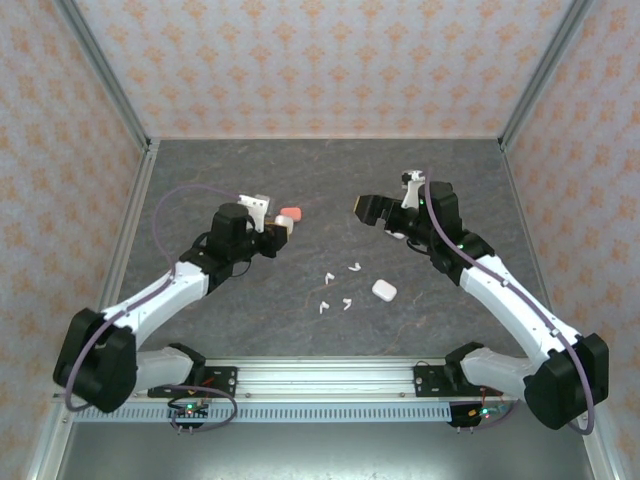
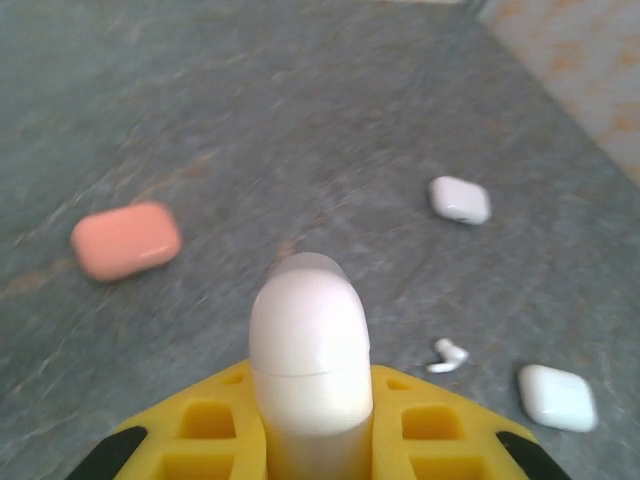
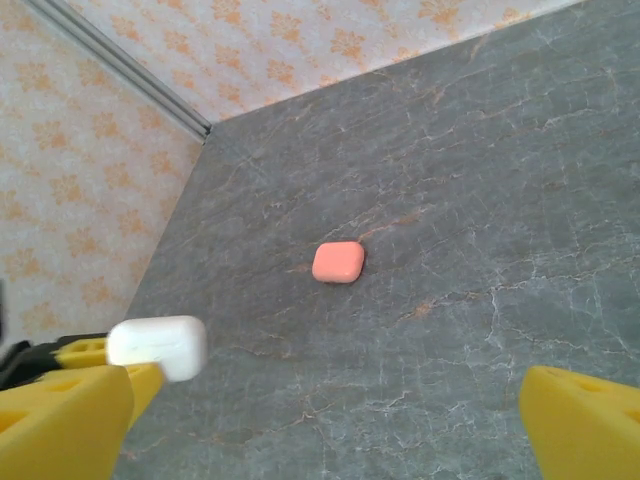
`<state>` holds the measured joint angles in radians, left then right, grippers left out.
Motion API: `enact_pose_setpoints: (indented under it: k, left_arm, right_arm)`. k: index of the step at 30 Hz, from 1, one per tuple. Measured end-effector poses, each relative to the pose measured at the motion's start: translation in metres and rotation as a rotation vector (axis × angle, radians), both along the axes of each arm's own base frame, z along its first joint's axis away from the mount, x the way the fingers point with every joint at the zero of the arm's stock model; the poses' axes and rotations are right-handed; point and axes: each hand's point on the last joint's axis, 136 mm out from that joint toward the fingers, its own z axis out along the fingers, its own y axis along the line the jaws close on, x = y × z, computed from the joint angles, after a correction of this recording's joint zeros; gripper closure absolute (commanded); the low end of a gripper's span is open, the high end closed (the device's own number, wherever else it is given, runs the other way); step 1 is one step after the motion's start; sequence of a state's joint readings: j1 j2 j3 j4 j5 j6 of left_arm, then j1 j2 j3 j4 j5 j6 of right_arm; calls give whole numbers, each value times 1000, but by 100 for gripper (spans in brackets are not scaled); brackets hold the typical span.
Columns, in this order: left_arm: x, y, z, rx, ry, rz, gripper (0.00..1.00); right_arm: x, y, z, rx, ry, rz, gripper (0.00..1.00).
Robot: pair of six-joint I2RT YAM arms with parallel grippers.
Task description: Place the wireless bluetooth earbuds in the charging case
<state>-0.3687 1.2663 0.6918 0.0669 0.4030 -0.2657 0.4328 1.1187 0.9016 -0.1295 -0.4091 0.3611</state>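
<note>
Left wrist view: left gripper (image 2: 312,415) is clamped tight on a white case (image 2: 310,340), held upright with its rounded end pointing away from the fingers. A seam line shows across it, so we read the lid as closed and the case as being carried quickly by the left arm. Right gripper (image 3: 320,430) is spread wide with nothing in it, facing across toward that case; we judge it is placed perhaps to go down for a bud. Earbuds (image 1: 346,303) lie loose on the table (image 1: 200,180) between the arms, well apart from the held case. Pink case (image 1: 290,214) sits just beyond the left gripper, and another white case (image 1: 384,290) lies near the earbuds. Hard to make out: the held case's lower half is cut off behind the fingers, the left wrist picture is smeared, and from above the earbuds are too small to tell which way each lies.
</note>
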Motion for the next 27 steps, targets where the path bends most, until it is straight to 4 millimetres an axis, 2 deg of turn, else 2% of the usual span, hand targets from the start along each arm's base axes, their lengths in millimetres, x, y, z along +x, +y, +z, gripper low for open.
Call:
enact_pose_setpoints:
  k: [6, 12, 17, 27]
  left_arm:
    - [0, -4, -56, -24, 197, 27, 94]
    - [-1, -10, -86, -51, 302, 37, 92]
    - [2, -12, -100, -60, 338, 47, 88]
    - [9, -14, -110, -60, 358, 58, 52]
  right_arm:
    - [2, -6, -4, -20, 8, -34, 1]
    - [1, -10, -11, -49, 27, -45, 1]
    - [-1, -14, -18, -80, 46, -52, 1]
    - [-20, -43, -48, -281, 174, -94, 1]
